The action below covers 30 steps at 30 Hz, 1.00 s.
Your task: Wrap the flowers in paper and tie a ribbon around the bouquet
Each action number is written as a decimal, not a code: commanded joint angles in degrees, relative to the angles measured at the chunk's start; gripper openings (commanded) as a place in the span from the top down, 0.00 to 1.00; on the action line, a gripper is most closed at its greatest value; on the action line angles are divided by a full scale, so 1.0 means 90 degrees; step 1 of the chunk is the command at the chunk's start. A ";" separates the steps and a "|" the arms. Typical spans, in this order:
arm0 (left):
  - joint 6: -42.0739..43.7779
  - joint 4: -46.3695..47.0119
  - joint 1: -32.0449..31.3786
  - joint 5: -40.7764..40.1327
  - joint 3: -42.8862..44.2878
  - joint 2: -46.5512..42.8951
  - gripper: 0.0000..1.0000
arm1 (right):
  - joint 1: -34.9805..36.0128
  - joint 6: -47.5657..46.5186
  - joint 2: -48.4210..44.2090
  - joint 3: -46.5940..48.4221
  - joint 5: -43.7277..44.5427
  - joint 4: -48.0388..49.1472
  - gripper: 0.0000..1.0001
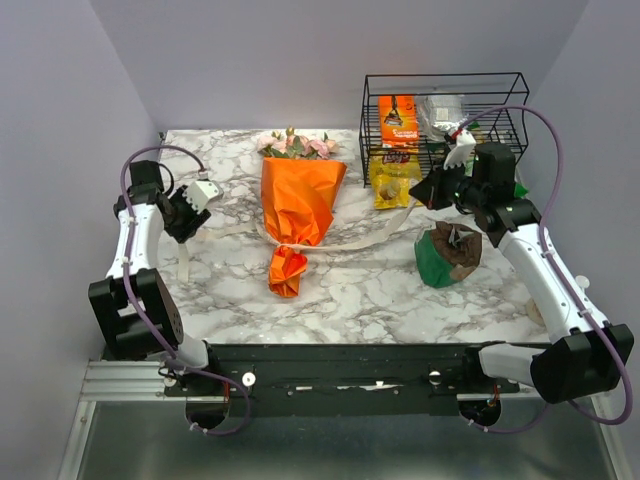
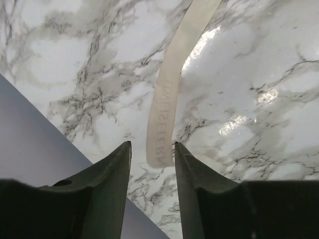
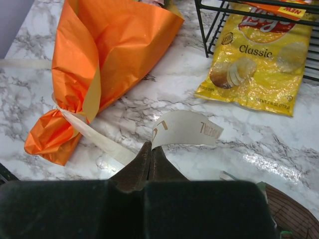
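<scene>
Orange paper (image 1: 300, 185) is already folded into a cone around the flowers (image 1: 295, 143), and the bouquet (image 1: 305, 215) lies near the middle of the marble table (image 1: 380, 290), blooms toward 12 o'clock and crumpled tail toward 6 o'clock. The step in hand looks like the tying. The cream ribbon (image 3: 94, 134) crosses the narrow waist, one end running out toward 9 o'clock and the other toward 3 o'clock. The right gripper (image 3: 151, 149), at 3 o'clock of the bouquet, is clamped tight on its end, which curls up from the closed tips. The left gripper (image 2: 152, 147), at 9 o'clock, stands partly spread with nothing in it. The other ribbon end stands up off the marble, seen in the gap between its fingers. No knot shows. Next, I judge, the left gripper must close on that loose end and pinch it so the ends can be crossed at the waist; so thin and floppy a strip could slip.
</scene>
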 commanded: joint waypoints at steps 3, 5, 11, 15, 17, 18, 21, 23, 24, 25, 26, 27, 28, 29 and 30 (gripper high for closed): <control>0.1096 -0.1951 -0.0840 0.1474 0.0602 -0.0148 0.25 | 0.0140 0.0176 0.0028 -0.0015 -0.0432 0.0393 0.99; 0.1078 -0.1826 -0.1113 0.1825 0.0465 -0.0275 0.22 | 0.0140 0.0225 0.0038 -0.0045 -0.0510 0.0452 1.00; 0.0922 -0.0040 -0.2050 0.1682 -0.0501 -0.0188 0.11 | 0.0159 0.0372 -0.0059 0.0110 -0.0774 0.0657 0.99; 0.1058 0.0936 -0.2462 0.1212 -0.0639 0.0173 0.10 | 0.0169 0.0381 -0.0128 0.0160 -0.0842 0.0667 1.00; 0.1097 0.1202 -0.2579 0.1046 -0.0659 0.0417 0.10 | 0.0159 0.0440 -0.0147 0.0160 -0.0862 0.0676 1.00; 0.1146 0.1261 -0.2609 0.1017 -0.0620 0.0495 0.10 | 0.0169 0.0469 -0.0167 0.0170 -0.0872 0.0676 1.00; 0.1292 0.1329 -0.2726 0.0977 -0.0600 0.0779 0.09 | 0.0179 0.0557 -0.0196 0.0248 -0.0872 0.0735 1.00; 0.1089 0.1417 -0.2794 0.0861 -0.0600 0.0915 0.09 | 0.0198 0.0615 -0.0206 0.0442 -0.0998 0.0793 0.99; 0.0768 0.1437 -0.2814 0.0821 -0.0552 0.0964 0.11 | 0.0237 0.0635 -0.0187 0.0521 -0.1047 0.0813 0.99; 0.0688 0.1379 -0.2824 0.0821 -0.0512 0.1042 0.14 | 0.0276 0.0645 -0.0177 0.0676 -0.1193 0.0862 0.99; 0.0629 0.1330 -0.2824 0.0908 -0.0483 0.1072 0.17 | 0.0305 0.0694 -0.0167 0.0736 -0.1242 0.0901 0.99; 0.0493 0.1291 -0.2824 0.0967 -0.0473 0.1091 0.36 | 0.0335 0.0733 -0.0148 0.0785 -0.1272 0.0940 0.99; 0.0434 0.1271 -0.2824 0.1035 -0.0483 0.1101 0.48 | 0.0374 0.0762 -0.0138 0.0833 -0.1330 0.0998 1.00; 0.0395 0.1232 -0.2824 0.1142 -0.0483 0.1101 0.59 | 0.0374 0.0849 -0.0099 0.0892 -0.1350 0.1028 0.99; 0.0336 0.1145 -0.2824 0.1308 -0.0473 0.1101 0.82 | 0.0374 0.0879 -0.0099 0.0931 -0.1360 0.1038 0.99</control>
